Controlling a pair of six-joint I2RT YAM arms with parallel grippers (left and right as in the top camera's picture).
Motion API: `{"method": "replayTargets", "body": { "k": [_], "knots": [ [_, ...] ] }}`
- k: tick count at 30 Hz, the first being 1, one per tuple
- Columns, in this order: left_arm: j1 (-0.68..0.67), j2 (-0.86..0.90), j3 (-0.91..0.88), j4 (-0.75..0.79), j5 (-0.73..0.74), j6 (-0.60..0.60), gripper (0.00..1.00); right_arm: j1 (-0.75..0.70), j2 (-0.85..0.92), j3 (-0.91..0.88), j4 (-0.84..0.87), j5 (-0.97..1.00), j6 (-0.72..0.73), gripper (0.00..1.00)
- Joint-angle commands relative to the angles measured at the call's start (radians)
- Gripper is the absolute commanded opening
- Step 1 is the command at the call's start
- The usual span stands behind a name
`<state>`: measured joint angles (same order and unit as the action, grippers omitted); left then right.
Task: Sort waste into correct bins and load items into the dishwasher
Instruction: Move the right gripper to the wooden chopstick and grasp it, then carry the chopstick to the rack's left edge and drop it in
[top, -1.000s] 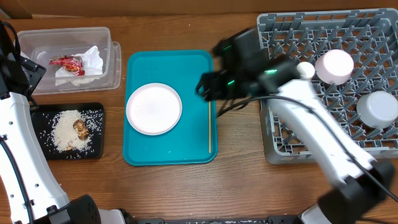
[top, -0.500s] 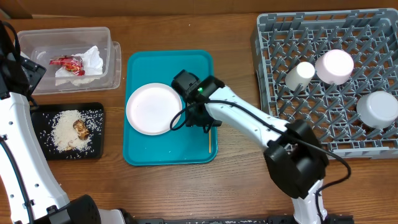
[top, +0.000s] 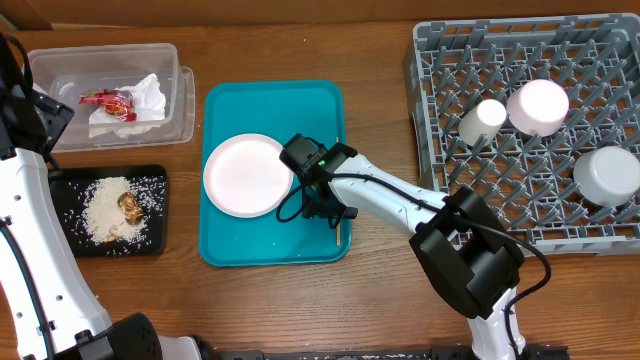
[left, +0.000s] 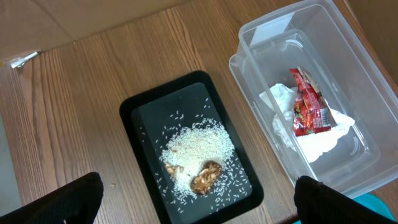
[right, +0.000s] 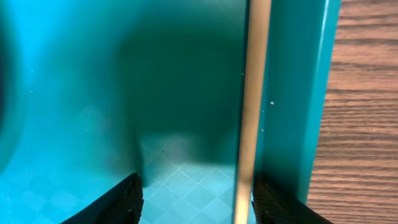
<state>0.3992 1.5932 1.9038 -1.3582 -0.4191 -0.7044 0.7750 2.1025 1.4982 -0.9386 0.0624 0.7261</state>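
Right tool (right: 198, 200) sits low over the teal tray (top: 230, 250), fingers spread partway and gripping nothing. The wooden stick (right: 253, 93) lies flat between them, tight along the teal tray's right wall, nearer the finger on that side. The white plate (top: 247, 175) rests on the teal tray's left half. Well left of the teal tray, the left tool (left: 199, 202) gapes wide and empty above the black tray (left: 134, 112) of rice (left: 199, 146).
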Motion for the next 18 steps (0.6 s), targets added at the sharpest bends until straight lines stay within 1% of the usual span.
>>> {"method": "replayTargets", "body": {
  "k": [1,4,6,10,12,14,16,17,18],
  "knots": [
    [0.000,0.004,-0.001,0.001,0.002,-0.014,1.00,-0.001,0.000,-0.016,0.002,0.006,0.008,0.56],
    [0.000,0.004,-0.001,0.001,0.002,-0.014,1.00,0.000,0.000,-0.027,0.022,0.007,0.008,0.44],
    [0.000,0.004,-0.001,0.001,0.002,-0.014,1.00,0.004,0.000,-0.048,0.051,0.008,0.008,0.35],
    [0.000,0.004,-0.002,0.001,0.002,-0.014,1.00,0.019,0.001,-0.113,0.110,0.056,0.079,0.27],
    [0.000,0.004,-0.001,0.001,0.002,-0.014,1.00,0.024,0.001,-0.137,0.127,0.061,0.092,0.18],
    [0.000,0.004,-0.002,0.001,0.002,-0.014,1.00,0.024,0.001,-0.137,0.123,0.061,0.101,0.11],
    [0.000,0.004,-0.001,0.001,0.002,-0.014,1.00,0.024,0.000,-0.129,0.119,0.056,0.117,0.08],
    [0.000,0.004,-0.002,0.001,0.002,-0.014,1.00,0.024,-0.002,-0.111,0.114,0.040,0.116,0.04],
    [0.000,0.004,-0.001,0.001,0.002,-0.014,1.00,0.021,-0.005,-0.098,0.105,0.032,0.116,0.04]
  ]
}}
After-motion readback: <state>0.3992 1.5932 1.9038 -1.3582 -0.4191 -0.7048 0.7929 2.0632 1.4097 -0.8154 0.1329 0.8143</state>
